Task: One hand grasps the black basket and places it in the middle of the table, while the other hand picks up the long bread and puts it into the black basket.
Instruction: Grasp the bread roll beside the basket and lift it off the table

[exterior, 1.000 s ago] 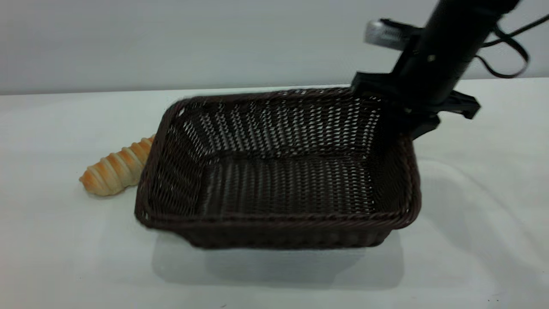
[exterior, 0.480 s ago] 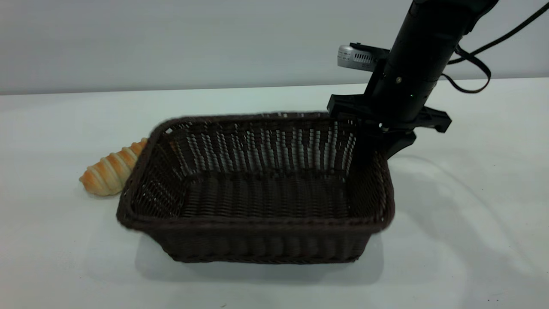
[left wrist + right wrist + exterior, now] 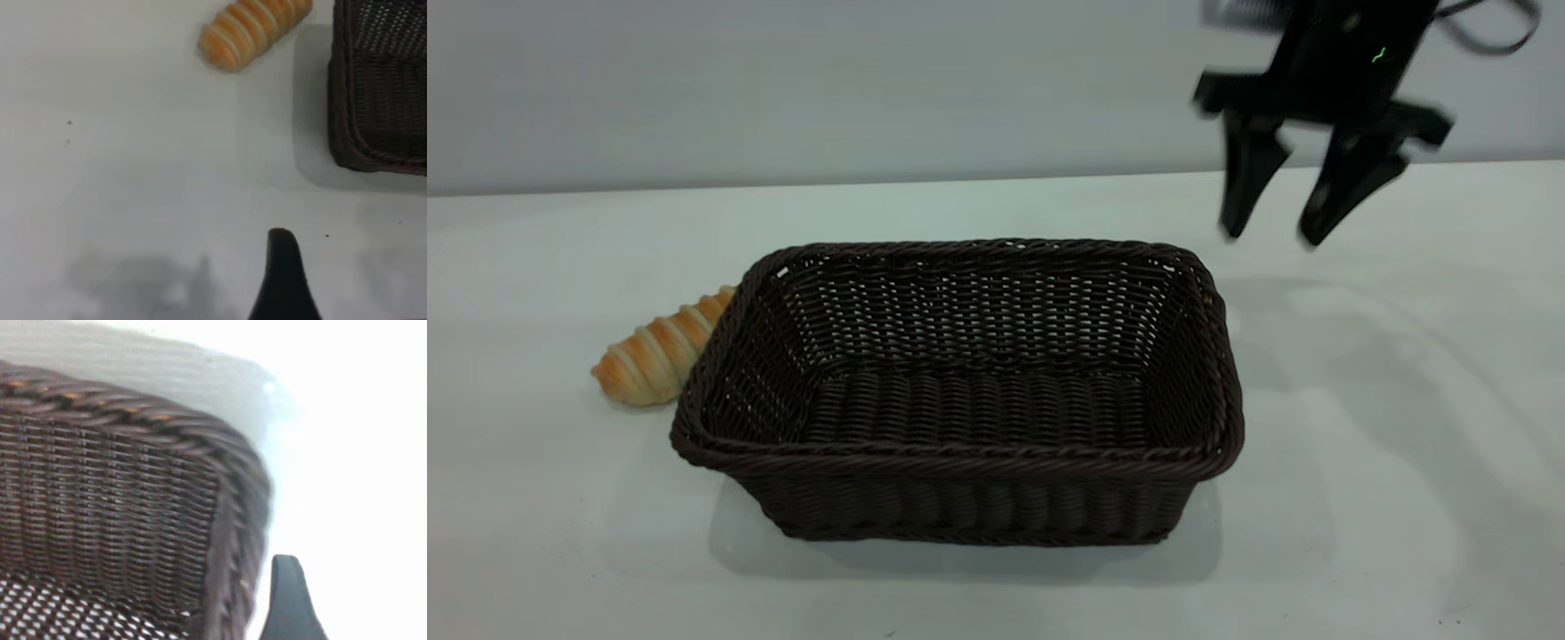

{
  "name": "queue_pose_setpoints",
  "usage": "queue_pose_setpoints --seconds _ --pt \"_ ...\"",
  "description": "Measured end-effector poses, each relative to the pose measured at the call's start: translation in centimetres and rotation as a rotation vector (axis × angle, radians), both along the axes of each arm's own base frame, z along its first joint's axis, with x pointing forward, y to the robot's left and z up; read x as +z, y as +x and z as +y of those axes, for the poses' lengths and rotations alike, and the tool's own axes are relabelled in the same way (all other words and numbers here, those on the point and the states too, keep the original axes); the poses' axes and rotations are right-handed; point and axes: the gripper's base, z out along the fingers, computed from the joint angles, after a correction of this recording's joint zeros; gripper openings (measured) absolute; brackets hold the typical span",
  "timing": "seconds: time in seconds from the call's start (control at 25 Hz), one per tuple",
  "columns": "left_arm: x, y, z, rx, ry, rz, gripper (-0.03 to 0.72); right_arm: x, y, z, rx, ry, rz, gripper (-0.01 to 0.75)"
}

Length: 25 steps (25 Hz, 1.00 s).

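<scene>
The black basket [image 3: 960, 498] stands empty and upright on the table [image 3: 1387, 462], near the middle. My right gripper [image 3: 1272, 236] is open and empty, raised above the table behind the basket's right rear corner. Its wrist view shows the basket's corner [image 3: 120, 520] beside one fingertip [image 3: 288, 587]. The long bread [image 3: 654, 356] lies on the table at the basket's left side, its far end hidden behind the rim. The left wrist view shows the bread [image 3: 253, 30], the basket's corner [image 3: 380, 100] and one fingertip [image 3: 283, 260] of my left gripper over bare table, holding nothing.
A plain grey wall runs behind the table's back edge. Bare tabletop lies in front of the basket, to its right, and to the left of the bread. The left arm is out of the exterior view.
My right gripper set the tilted basket down flat, shifting it left, then let go of its rear right rim, opened and rose up to the right. The bread has not moved.
</scene>
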Motion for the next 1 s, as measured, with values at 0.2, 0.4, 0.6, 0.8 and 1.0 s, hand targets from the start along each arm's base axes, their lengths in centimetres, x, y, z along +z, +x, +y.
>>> queue_pose_setpoints --seconds 0.2,0.4,0.6,0.8,1.0 --pt "-0.1 0.5 0.0 0.000 -0.002 0.026 0.568 4.6 -0.5 -2.6 0.053 -0.056 -0.089 0.538" --pt "-0.6 3.3 0.0 -0.001 -0.002 0.137 0.558 7.4 -1.8 -4.5 0.119 -0.261 -0.115 0.538" --pt "-2.0 7.3 0.0 0.006 -0.001 0.230 0.535 8.6 -3.9 -5.7 0.122 -0.333 -0.117 0.529" --pt "-3.3 11.5 0.1 0.005 0.006 0.273 0.531 9.4 -7.4 -6.3 0.120 -0.332 -0.136 0.508" --pt "-4.8 16.7 0.0 -0.057 0.037 0.333 0.530 10.3 -10.3 -6.6 0.109 -0.310 -0.184 0.506"
